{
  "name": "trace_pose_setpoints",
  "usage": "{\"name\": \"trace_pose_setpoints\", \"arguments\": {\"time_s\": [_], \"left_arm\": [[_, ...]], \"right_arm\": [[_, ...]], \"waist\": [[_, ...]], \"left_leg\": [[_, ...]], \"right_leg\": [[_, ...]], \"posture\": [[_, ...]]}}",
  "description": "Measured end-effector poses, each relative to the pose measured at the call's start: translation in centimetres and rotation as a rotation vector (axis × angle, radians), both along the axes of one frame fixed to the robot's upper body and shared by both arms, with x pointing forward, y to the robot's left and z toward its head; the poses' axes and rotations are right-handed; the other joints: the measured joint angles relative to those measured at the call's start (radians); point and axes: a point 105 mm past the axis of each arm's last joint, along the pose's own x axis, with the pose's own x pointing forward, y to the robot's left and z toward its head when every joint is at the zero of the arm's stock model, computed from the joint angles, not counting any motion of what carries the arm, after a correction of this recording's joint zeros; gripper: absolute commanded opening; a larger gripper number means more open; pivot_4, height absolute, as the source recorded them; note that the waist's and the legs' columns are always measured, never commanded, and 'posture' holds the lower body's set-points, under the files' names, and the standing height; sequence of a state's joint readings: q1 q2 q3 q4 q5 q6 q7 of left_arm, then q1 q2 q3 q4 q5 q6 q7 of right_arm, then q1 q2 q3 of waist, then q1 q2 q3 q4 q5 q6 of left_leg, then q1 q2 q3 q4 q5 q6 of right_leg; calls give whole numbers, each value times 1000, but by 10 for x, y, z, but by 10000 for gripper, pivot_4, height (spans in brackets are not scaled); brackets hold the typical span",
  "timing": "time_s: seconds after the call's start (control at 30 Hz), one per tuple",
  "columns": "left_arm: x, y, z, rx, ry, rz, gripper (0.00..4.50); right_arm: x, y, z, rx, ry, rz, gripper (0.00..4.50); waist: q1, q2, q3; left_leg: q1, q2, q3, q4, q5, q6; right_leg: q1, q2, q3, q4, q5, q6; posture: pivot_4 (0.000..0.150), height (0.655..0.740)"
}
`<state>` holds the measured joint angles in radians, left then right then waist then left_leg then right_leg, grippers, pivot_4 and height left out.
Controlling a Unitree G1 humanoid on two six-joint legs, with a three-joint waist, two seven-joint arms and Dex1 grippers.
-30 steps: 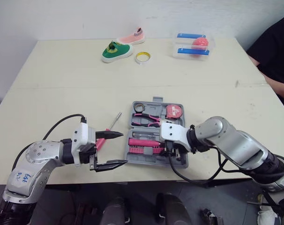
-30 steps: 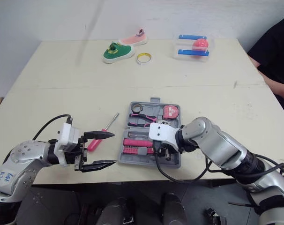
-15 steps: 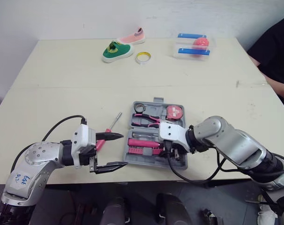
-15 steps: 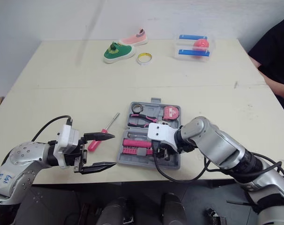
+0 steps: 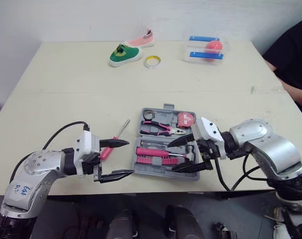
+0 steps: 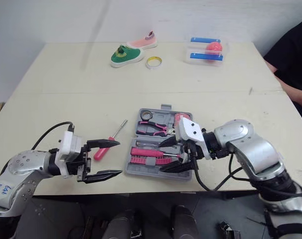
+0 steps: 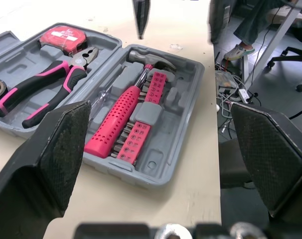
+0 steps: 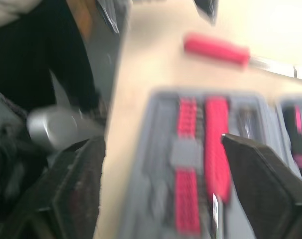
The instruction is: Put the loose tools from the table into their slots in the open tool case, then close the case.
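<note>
The grey tool case [image 5: 167,106] lies open near the table's front edge. In it are a pink-handled hammer [image 7: 116,119], pink pliers [image 7: 46,92], a red tape measure [image 7: 66,36] and rows of bits. A loose pink-handled screwdriver [image 6: 103,149] lies on the table just left of the case. My left gripper [image 5: 129,158] is open, pointing right at the case, with the screwdriver's handle just behind its upper finger. My right gripper [image 5: 172,157] is open with nothing in it, pointing left over the case's front right part.
At the back of the table are a green shoe [image 5: 123,54], a pink shoe [image 5: 141,39], a roll of tape [image 5: 152,61] and a clear box [image 5: 205,47] with a pink ball. A person in black [image 5: 290,55] sits at the right edge.
My right gripper has lifted out of the case, swung its fingers round to point left, and now stands open. The left gripper has hardly moved.
</note>
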<state>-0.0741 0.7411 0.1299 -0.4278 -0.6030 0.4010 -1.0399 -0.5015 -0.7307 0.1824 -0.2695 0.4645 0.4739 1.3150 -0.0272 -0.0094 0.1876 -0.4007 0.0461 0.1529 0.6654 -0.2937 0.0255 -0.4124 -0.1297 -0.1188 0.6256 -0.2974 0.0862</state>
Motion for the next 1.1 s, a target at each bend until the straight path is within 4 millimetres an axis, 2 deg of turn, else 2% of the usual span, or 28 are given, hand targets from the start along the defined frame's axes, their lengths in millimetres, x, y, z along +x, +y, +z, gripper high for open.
{"name": "trace_pose_setpoints", "arguments": {"time_s": [0.07,0.1,0.17,0.4,0.7,0.87,1.1], "left_arm": [[0,0,-1,-2,7,-1,45000],[0,-1,-2,-2,8,-2,45000],[0,-1,-2,-1,9,-6,45000],[0,-1,-2,-1,5,-5,45000],[0,-1,-3,2,9,-4,45000],[-1,0,-4,7,12,-2,45000],[-1,1,-5,9,19,1,45000]], "right_arm": [[11,-9,-14,-9,-40,-41,14599],[16,-12,-22,-5,-51,-59,8410],[22,-13,-31,7,-73,-72,1110],[22,-6,-50,2,-117,-33,1110],[28,-12,-58,-43,-193,-44,1110],[21,-10,-69,-76,-190,-25,1110],[15,-6,-73,-81,-221,-34,1110]], "waist": [[0,0,0],[1,0,0],[0,0,0],[-1,0,0],[0,0,0],[0,-1,-1],[0,-4,-3]], "left_leg": [[0,-1,0,0,0,0],[0,-1,0,0,0,0],[0,-1,0,0,0,0],[0,0,0,0,1,0],[1,0,0,0,1,0],[4,0,0,0,1,0],[10,1,0,-2,-1,-3]], "right_leg": [[0,0,-1,0,0,0],[0,0,-1,0,0,0],[0,0,-1,1,0,0],[0,0,-1,1,0,0],[0,-1,-1,1,0,0],[3,-2,-1,0,0,0],[8,-1,4,0,-1,-2]], "posture": [[1500,7400],[1500,7400],[1500,7400],[1500,7400],[1500,7400],[1500,7400],[1500,7400]]}}
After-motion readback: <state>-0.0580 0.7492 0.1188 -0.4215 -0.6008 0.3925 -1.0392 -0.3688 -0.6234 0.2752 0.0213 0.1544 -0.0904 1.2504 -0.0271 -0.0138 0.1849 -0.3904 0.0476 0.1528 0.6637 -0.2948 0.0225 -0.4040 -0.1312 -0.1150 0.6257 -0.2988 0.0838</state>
